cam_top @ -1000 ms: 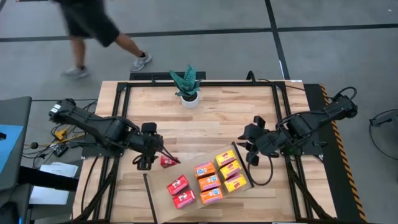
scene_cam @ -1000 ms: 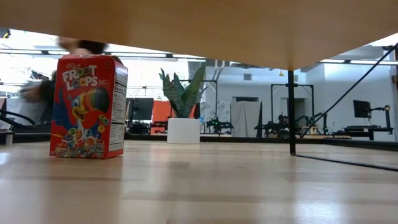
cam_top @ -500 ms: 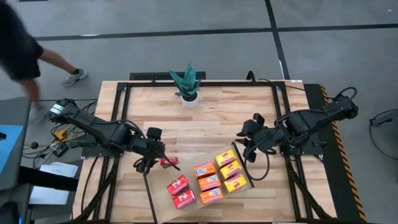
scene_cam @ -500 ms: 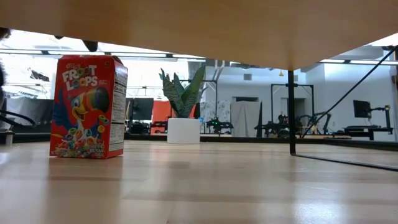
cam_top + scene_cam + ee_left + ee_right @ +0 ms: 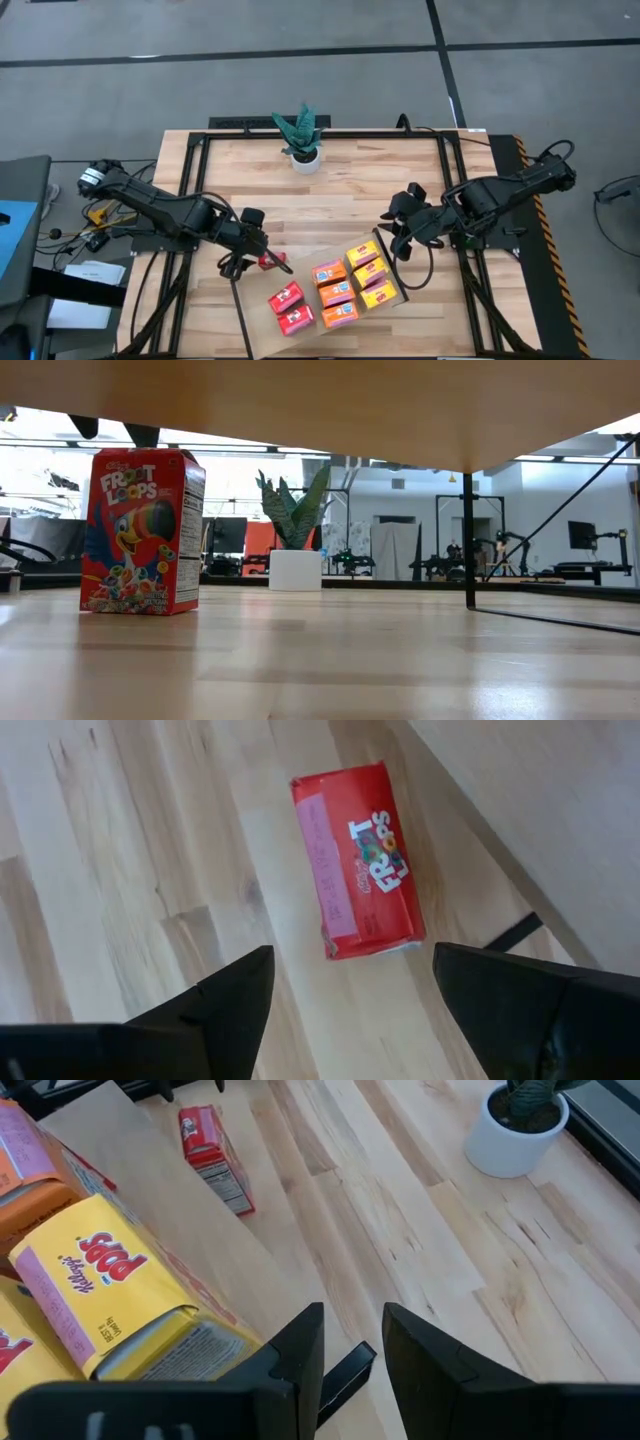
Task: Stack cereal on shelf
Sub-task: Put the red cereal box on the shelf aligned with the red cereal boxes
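One red Froot Loops cereal box (image 5: 268, 262) (image 5: 360, 870) stands upright on its bottom end on the slatted tabletop, just off the shelf's far left corner; the low view shows it too (image 5: 143, 532). My left gripper (image 5: 250, 254) (image 5: 350, 1010) hangs open directly above it, its fingertips showing over the box top (image 5: 112, 430) without touching. The shelf (image 5: 260, 330) is a light board holding several red, orange and yellow boxes (image 5: 335, 292). My right gripper (image 5: 398, 240) (image 5: 352, 1350) waits at the shelf's far right corner, slightly open, beside a yellow Pops box (image 5: 110, 1300).
A potted plant (image 5: 300, 140) (image 5: 520, 1120) stands at the table's far edge. The shelf's black rail (image 5: 515, 932) runs close beside the standing red box. Bare tabletop (image 5: 330, 210) lies between the two arms. In the low view the shelf's underside (image 5: 320, 400) spans the top.
My left gripper has come down lower over the red box, and its fingertips now show above the box top in the low view. The box has stayed put. A person behind the table has walked off to the left, out of view.
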Controlling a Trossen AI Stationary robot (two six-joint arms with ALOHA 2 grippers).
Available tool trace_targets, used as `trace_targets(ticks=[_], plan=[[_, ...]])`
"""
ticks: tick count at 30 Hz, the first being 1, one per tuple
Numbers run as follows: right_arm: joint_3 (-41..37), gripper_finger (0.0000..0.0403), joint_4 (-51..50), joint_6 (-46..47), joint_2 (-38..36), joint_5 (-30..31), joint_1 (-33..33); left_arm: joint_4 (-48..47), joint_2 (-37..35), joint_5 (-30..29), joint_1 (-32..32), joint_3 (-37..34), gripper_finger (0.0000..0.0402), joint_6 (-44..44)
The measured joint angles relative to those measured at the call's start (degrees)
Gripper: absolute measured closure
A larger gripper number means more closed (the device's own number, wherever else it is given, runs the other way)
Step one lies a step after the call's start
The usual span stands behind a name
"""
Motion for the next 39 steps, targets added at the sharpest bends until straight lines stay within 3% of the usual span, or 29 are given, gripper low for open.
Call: trace_targets(ticks=[21,33,39], plan=[[-0.01,0.0274,-0.01,0.04,0.0,0.0,0.0,5.15,0.11,3.73,0.0,-2.89,0.0139,0.56],[0.0,0.0274,-0.09,0.04,0.01,0.0,0.0,6.29,3.69,3.53,0.0,-2.86,0.0139,2.01],[0.0,0.0274,-0.13,0.04,0.01,0.0,0.0,6.29,3.67,2.75,0.0,-2.85,0.0168,1.53]])
